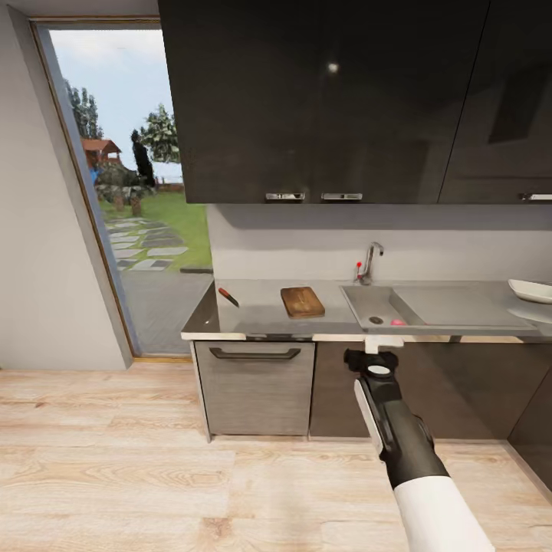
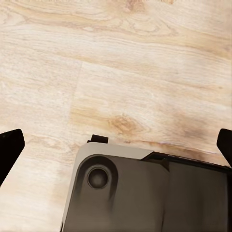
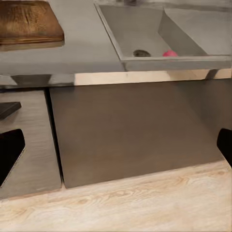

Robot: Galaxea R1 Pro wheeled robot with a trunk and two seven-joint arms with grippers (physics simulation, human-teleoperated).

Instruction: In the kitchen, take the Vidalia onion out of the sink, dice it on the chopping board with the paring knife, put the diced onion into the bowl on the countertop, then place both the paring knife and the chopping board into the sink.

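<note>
1. While the robot stands back from the kitchen units on a pale wood-plank floor (image 1: 115,475), its right arm reaches forward at about cabinet height, the right gripper (image 1: 379,346) just below the countertop (image 1: 261,316) edge; its fingers sit wide apart at the edges of the right wrist view, holding nothing.
2. Judging by this, the robot is approaching to fetch the Vidalia onion (image 1: 398,322), a small pink bulb lying in the sink (image 1: 360,303) near the round drain.
3. Grey steel forms the rectangular basin, with a flat drainboard beside it and a chrome tap (image 1: 371,262) behind.
4. Left of the sink lies the chopping board (image 1: 302,301), brown wood with rounded corners, ready for cutting.
5. Further left lies the paring knife (image 1: 228,297), red-handled, well apart from the board.
6. At the far right, the white bowl (image 1: 531,290) rests on the counter.
7. Pointing down at the floor, the left gripper (image 2: 116,145) also shows spread fingers, empty.
8. Glossy dark cabinets hang above.
</note>
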